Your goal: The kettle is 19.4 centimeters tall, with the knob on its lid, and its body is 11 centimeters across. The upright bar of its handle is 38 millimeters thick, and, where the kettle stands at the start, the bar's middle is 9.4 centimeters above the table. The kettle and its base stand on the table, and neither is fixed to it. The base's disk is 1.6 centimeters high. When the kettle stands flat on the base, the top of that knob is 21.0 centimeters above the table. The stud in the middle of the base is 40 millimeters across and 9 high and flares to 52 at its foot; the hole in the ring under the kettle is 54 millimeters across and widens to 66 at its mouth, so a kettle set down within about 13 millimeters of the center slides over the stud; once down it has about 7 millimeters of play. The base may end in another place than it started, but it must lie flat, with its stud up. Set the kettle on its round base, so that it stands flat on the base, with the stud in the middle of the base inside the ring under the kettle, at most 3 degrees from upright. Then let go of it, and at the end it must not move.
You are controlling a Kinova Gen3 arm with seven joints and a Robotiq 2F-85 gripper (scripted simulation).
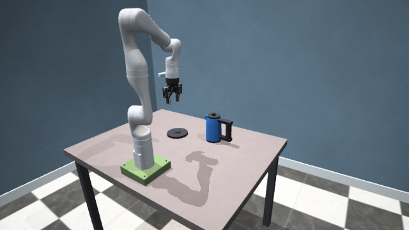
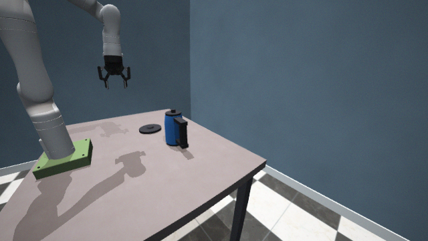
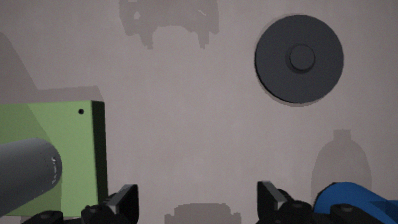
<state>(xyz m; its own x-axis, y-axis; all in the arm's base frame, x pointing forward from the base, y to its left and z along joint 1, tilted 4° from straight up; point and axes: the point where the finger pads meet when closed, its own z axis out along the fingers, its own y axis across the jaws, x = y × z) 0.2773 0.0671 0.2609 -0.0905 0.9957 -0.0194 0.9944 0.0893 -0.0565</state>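
Observation:
A blue kettle [image 1: 213, 129] [image 2: 172, 130] [image 3: 350, 197] with a black lid and black handle [image 1: 226, 130] [image 2: 182, 132] stands upright on the table. Its round black base [image 1: 177, 133] [image 2: 150, 128] [image 3: 299, 58] lies flat beside it, stud up, a little apart from the kettle. My gripper [image 1: 172, 100] [image 2: 116, 86] [image 3: 197, 199] is open and empty. It hangs high above the table, points down, and is to the side of the base and the kettle. In the wrist view only a corner of the kettle shows at the lower right.
The arm's green mount plate [image 1: 145, 170] [image 2: 63, 160] [image 3: 60, 150] sits on the table [image 1: 243, 156] [image 2: 200, 161] near one edge. Blue walls stand behind the table, and a checkered floor lies below.

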